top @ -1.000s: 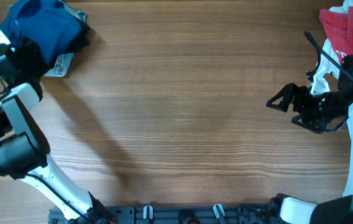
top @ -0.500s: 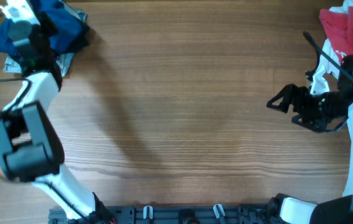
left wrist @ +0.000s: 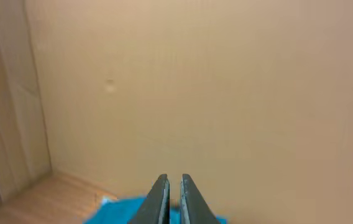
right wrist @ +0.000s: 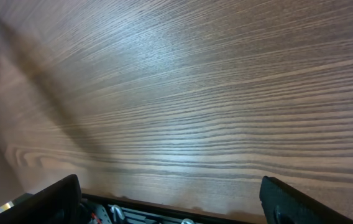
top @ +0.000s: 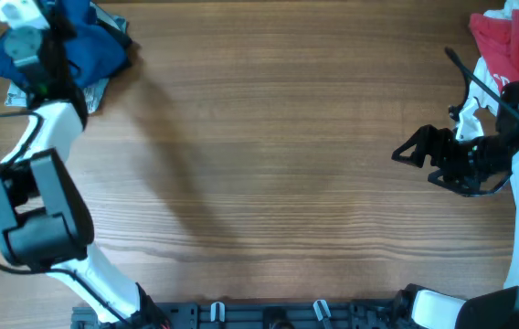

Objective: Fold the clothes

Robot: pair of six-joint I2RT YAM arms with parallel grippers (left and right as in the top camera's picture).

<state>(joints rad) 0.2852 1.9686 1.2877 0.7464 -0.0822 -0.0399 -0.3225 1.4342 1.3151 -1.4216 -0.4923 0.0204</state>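
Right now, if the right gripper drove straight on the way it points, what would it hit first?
Most likely the bare wooden table: the open right gripper tilts down at it, and no garment lies in that line. How far is unclear.

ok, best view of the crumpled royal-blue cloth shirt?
Overhead: most of the royal-blue shirt shows, bunched at top-left, with the left arm partly over it. Left wrist shows only a blue sliver at bottom; right wrist, nothing identifiable.

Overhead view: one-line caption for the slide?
Left arm at the blue shirt in a corner of the table; right hand open over bare wood, red-and-white garment nearby.
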